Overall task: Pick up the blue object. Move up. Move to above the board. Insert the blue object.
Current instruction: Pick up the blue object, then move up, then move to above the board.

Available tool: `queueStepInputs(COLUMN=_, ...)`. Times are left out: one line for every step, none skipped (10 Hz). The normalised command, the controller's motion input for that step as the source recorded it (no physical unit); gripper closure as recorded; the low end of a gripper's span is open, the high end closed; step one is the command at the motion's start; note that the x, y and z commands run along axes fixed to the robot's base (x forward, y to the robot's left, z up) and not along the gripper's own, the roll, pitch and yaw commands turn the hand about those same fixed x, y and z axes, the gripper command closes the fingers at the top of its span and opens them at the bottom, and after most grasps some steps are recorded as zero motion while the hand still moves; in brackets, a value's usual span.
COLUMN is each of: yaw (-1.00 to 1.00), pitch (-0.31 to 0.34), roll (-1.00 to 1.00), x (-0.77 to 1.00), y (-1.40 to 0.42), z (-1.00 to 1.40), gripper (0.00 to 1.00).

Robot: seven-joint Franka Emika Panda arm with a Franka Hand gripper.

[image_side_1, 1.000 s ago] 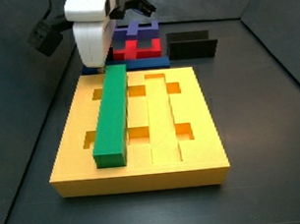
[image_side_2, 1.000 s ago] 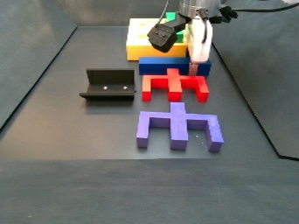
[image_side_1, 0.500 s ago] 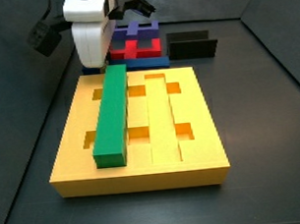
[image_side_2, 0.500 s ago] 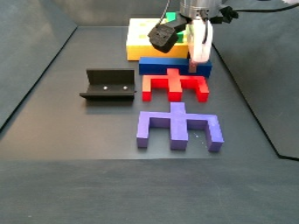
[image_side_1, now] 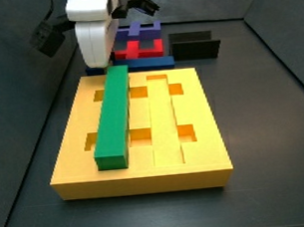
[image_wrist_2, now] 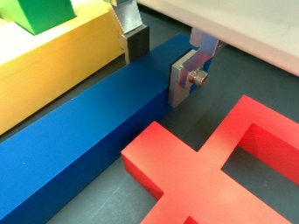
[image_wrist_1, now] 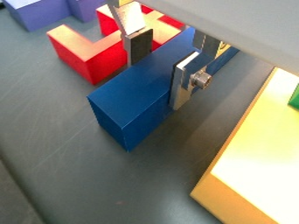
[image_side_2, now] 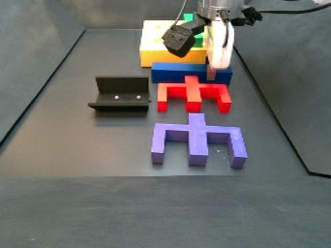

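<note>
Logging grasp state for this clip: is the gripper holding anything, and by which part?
The gripper straddles the blue object near one end, fingers against its long sides; it lies on the floor, unlifted. A firm clamp cannot be confirmed.

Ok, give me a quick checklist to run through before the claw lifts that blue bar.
1. Claw down at the blue bar, fingers either side: ok.
2. Pads pressing the bar: cannot tell.
3. Grip at the bar's middle: not ok, near one end.
4. Red piece clear of the bar: cannot tell, very close.
5. Free groove in the yellow board beside the green bar: ok.
</note>
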Motion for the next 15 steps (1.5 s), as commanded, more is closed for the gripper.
queueStepInputs(yaw=0.0, pitch=0.0, roll=0.0, x=0.0, y=0.0, z=0.0, gripper=1.0)
queueStepInputs(yaw=0.0, pitch=0.0, roll=0.0, x=0.0, y=0.0, z=0.0, gripper=1.0)
queueStepInputs(yaw=0.0, pitch=0.0, roll=0.0, x=0.0, y=0.0, z=0.0, gripper=1.0)
queueStepInputs(yaw=0.0, pitch=0.0, roll=0.0, x=0.0, y=0.0, z=0.0, gripper=1.0)
queueStepInputs(yaw=0.0, pitch=0.0, roll=0.0, x=0.0, y=0.0, z=0.0, gripper=1.0)
queueStepInputs(yaw=0.0, pitch=0.0, roll=0.0, x=0.0, y=0.0, z=0.0, gripper=1.0)
queueStepInputs(yaw=0.0, pitch=0.0, roll=0.0, x=0.0, y=0.0, z=0.0, gripper=1.0)
queueStepInputs(yaw=0.0, pitch=0.0, roll=0.0, x=0.0, y=0.0, z=0.83, gripper=1.0)
queueStepInputs(yaw=0.03, pitch=0.014, roll=0.01, x=-0.03, y=0.06, z=0.81, gripper=1.0)
queueStepInputs(yaw=0.03, pitch=0.025, roll=0.0, x=-0.07, y=0.06, z=0.64, gripper=1.0)
queueStepInputs(yaw=0.01, pitch=-0.015, roll=-0.01, x=-0.03, y=0.02, z=0.25, gripper=1.0)
queueStepInputs(yaw=0.0, pitch=0.0, roll=0.0, x=0.0, y=0.0, z=1.4, gripper=1.0)
queueStepInputs(yaw=-0.01, pitch=0.041, roll=0.0, x=-0.02, y=0.0, z=1.4, gripper=1.0)
queueStepInputs(yaw=0.0, pitch=0.05, roll=0.0, x=-0.04, y=0.0, z=1.4, gripper=1.0)
queueStepInputs(yaw=0.0, pitch=0.019, roll=-0.02, x=-0.02, y=0.0, z=1.4, gripper=1.0)
